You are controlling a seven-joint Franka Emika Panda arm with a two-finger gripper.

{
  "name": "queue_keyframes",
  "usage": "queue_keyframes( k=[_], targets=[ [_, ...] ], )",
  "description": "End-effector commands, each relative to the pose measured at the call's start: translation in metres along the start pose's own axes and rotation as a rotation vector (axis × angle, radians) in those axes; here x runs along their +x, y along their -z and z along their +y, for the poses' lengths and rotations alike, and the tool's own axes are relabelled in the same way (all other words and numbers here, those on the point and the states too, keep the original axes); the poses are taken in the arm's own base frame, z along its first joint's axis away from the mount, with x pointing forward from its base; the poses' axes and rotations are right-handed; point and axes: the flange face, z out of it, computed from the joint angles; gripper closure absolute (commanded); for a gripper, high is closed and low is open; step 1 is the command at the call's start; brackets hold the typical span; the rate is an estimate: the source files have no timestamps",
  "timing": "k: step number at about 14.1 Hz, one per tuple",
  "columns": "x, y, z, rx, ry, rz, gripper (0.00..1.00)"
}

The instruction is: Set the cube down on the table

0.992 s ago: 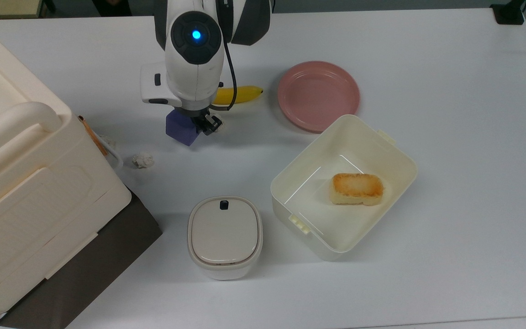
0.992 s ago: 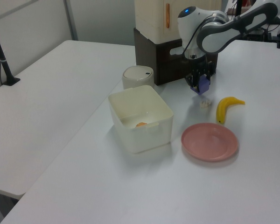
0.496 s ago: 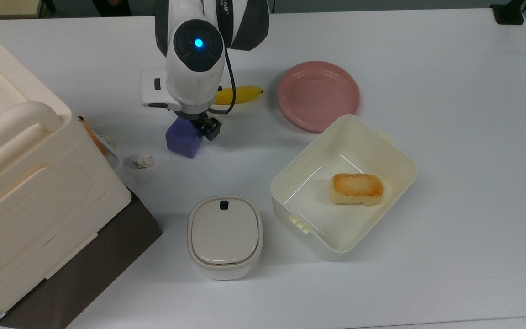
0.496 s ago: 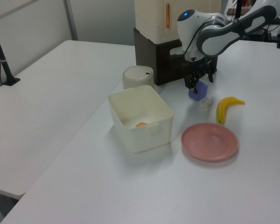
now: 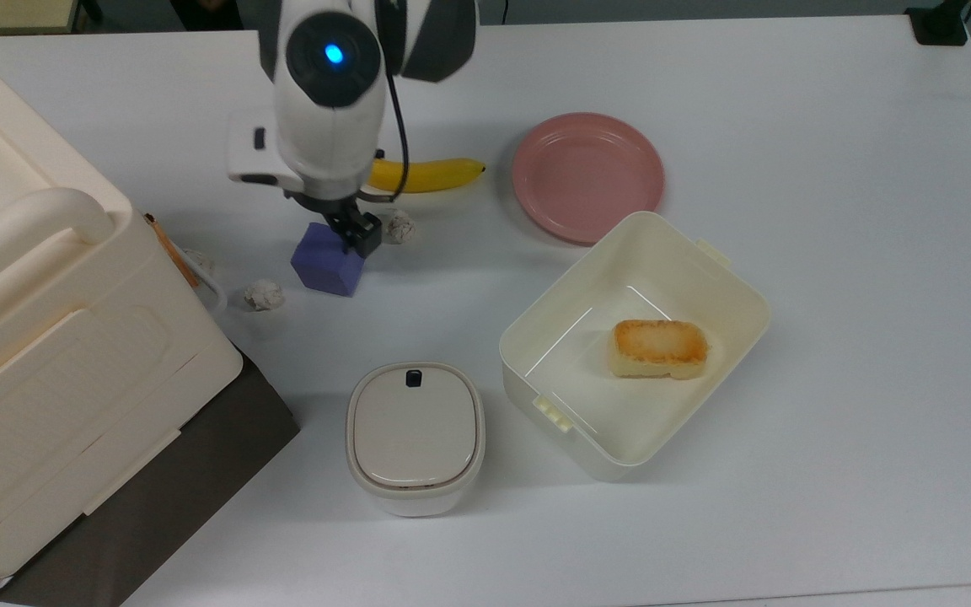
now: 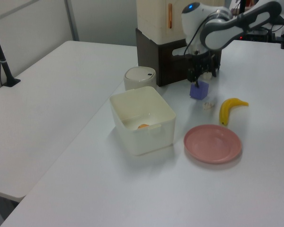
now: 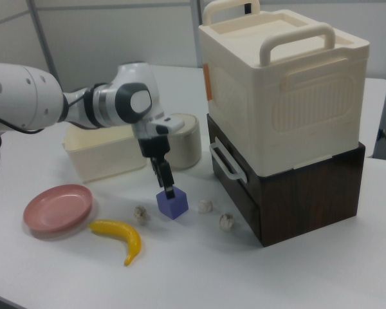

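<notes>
Hovering just above the blue-purple cube (image 5: 327,259), my gripper (image 5: 349,229) points straight down, and its dark fingers (image 7: 168,187) reach to the cube's top face. They stand apart and do not grip it. The cube sits flat on the white table (image 5: 831,253), directly below my gripper and slightly toward the top view's left.

Just beside my gripper, on the top view's right, lies a small crumpled paper ball (image 5: 400,227). Beyond it, farther toward the top view's upper right, lies a yellow banana (image 5: 426,174), partly behind my wrist, and past the banana a round pink plate (image 5: 588,176). On the other side, to the top view's left of my gripper and a little lower, another paper ball (image 5: 264,294) lies near the big cream storage box (image 5: 47,337) with handles, which stands on a dark brown cabinet (image 7: 296,206).

Well below my gripper in the top view stands a small cream container with a lid (image 5: 415,434). To the upper right of it in the same view, well apart, is an open cream plastic bin (image 5: 730,287) with a toasted bread piece (image 5: 659,347) inside.
</notes>
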Motion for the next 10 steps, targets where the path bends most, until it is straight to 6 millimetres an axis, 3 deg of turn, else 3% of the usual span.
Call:
queue_keyframes(
  k=[1,5,7,9,10],
  targets=[
    [-0.011,0.073,0.024,0.089,-0.026,0.065,0.00],
    [-0.038,0.174,0.059,0.220,0.034,0.021,0.00],
    [-0.050,0.218,0.089,0.301,0.034,0.005,0.00],
    [-0.092,0.268,0.106,0.347,0.121,0.034,0.00],
    [-0.110,0.281,0.109,0.350,0.166,0.033,0.00]
  ],
)
